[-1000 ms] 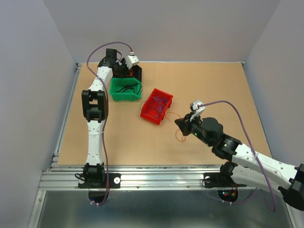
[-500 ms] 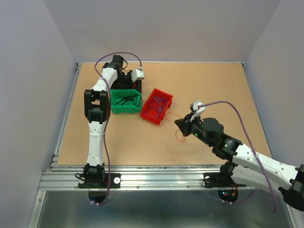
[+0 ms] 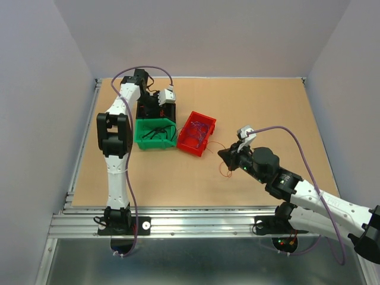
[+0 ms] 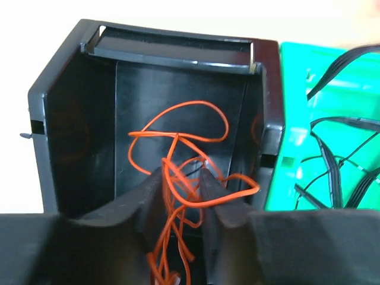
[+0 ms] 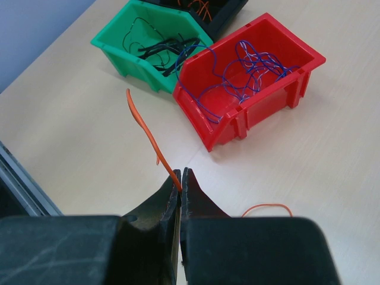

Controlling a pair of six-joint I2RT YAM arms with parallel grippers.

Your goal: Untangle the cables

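One orange wire [image 5: 145,127] rises off the desk [image 3: 249,113] near the red bin [image 5: 261,113]. It is pinched by the right gripper [image 5: 181,172], whose jaws are pressed together on it, probably to draw it clear of the orange loop [image 5: 267,205] lying alongside; whether that loop is the same wire I cannot tell. The sorting looks to go by colour: purple-blue wires [image 5: 249,62] fill the red bin, black wires [image 5: 160,47] the green bin [image 5: 119,56], and a tangle of orange wires [image 4: 176,136] lies in the black bin [image 4: 77,119]. Over that bin hangs the left gripper [image 4: 181,178], jaws apart with orange strands running loosely between them, seemingly a drop-off.
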